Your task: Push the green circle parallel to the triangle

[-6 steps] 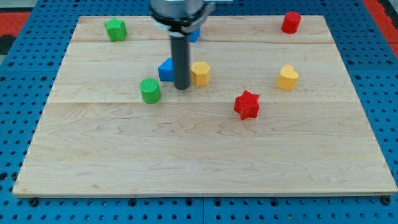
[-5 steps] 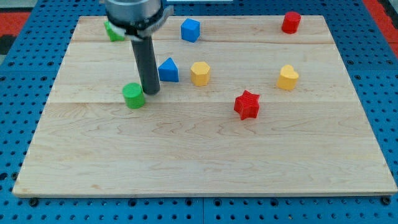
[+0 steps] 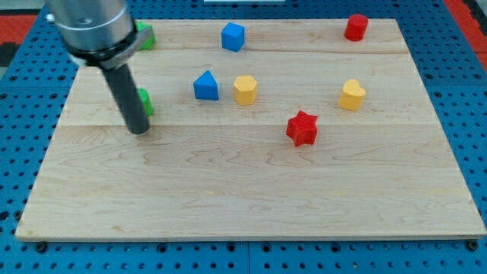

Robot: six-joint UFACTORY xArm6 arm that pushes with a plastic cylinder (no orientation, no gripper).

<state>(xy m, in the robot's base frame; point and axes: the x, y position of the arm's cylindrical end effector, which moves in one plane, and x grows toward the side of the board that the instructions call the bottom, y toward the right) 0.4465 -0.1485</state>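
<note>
Now my tip [image 3: 138, 131] is sweeping further left, shoving the green circle [image 3: 144, 101] well away from the blue triangle [image 3: 205, 85]. The rod is holding nothing, just pressing against the circle, which is sitting roughly level with the triangle.

Green circle [image 3: 144, 101], blue triangle [image 3: 205, 86] — red star [image 3: 302, 128], yellow heart [image 3: 351, 95], pale wooden board [image 3: 251, 190].

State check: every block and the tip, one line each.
my tip: on the board, in front of the green circle
green circle: mostly hidden behind the rod, left of the triangle
blue triangle: untouched
green block: top left, partly hidden
blue cube: alone
yellow hexagon: beside the triangle
yellow heart: alone
red star: alone
red cylinder: top right
</note>
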